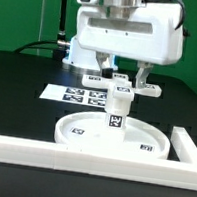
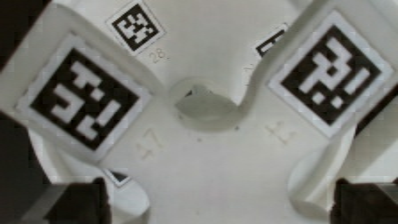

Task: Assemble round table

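The cross-shaped base piece [image 1: 128, 87] is partly hidden behind the gripper [image 1: 122, 68], but the jaws do not clamp it. The leg [image 1: 116, 113] covers the middle of the round disc [image 1: 82, 135]. The border wall [image 1: 39, 151] runs off the exterior view's left. In the wrist view the fingertips [image 2: 93, 194] are blurred and cut off.

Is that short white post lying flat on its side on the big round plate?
No. In the exterior view the leg stands upright on the middle of the round disc, with the cross-shaped base piece on top under the hand.
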`<state>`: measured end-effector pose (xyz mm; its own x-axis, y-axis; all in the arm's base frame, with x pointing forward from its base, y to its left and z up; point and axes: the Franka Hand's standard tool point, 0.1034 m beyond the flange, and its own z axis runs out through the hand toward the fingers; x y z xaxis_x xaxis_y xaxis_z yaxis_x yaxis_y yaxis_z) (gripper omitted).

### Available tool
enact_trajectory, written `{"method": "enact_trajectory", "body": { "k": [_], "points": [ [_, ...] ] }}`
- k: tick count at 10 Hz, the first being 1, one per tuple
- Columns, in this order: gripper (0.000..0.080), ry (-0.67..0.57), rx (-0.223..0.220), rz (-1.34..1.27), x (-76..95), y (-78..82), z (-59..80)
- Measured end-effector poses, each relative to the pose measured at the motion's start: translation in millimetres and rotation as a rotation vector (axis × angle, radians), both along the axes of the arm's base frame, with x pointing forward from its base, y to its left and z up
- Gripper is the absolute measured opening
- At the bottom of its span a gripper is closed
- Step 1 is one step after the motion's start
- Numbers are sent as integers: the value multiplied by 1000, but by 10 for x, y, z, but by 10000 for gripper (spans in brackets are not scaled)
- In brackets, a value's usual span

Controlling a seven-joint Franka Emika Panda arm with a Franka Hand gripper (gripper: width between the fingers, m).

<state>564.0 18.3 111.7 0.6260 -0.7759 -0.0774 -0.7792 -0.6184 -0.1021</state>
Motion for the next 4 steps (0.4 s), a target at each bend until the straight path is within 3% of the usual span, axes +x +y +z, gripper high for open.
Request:
{"method": "enact_trajectory", "body": {
  "k": [2, 4],
  "points": [
    [643, 13, 29, 12, -23, -15, 216],
    [648, 10, 25, 10, -19, -23, 188]
  ]
}}
